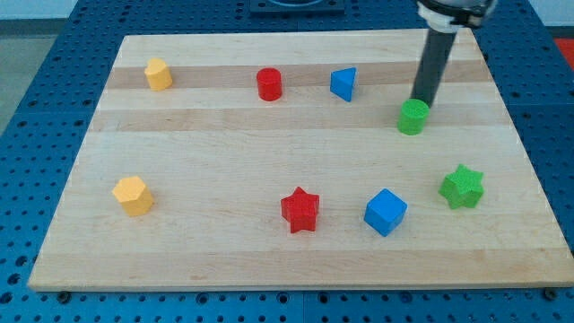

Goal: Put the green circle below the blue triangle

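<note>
My tip (419,100), the lower end of a straight dark rod, stood at the top edge of the green round block (413,117), touching it or very nearly so; the rod hid the exact contact. No gripper on this arm, so nothing to report as apart or together: just the bare rod end on the pale wooden table (224,242).

Green round block sat just below my tip, toward the view's bottom. The blue triangular block (343,83) lay off to my tip's left and slightly higher, well apart from the green one. The goal spot, directly under the triangle, was open wood.

Judgement: my tip was on the block's upper side, slightly right, which suits a shove down and leftward. A leftward run would likely need my tip more squarely on the block's right flank. A round block may roll off a rod pushed off-centre.

Others, all clear of the likely path:
- red cylindrical block (269,84), further left than the triangle
- yellow block (158,74), far left near the top edge
- second yellow block (133,196), far left and lower
- red star block (300,210), below and left
- blue cube (386,212), below my tip
- green star block (462,187), below and right
</note>
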`<state>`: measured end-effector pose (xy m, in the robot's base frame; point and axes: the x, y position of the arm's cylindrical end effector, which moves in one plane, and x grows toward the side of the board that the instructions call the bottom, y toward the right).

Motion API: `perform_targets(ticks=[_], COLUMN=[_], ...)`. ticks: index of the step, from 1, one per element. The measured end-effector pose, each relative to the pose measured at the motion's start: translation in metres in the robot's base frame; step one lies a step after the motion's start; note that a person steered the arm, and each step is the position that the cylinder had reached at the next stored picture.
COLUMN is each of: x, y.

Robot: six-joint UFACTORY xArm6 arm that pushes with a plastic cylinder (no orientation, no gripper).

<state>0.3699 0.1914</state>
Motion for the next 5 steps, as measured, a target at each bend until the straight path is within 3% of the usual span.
perform_targets(ticks=[2, 3, 4, 5], x=[0.004, 0.029, 0.029, 0.029], y=[0.025, -0.005, -0.005, -0.040])
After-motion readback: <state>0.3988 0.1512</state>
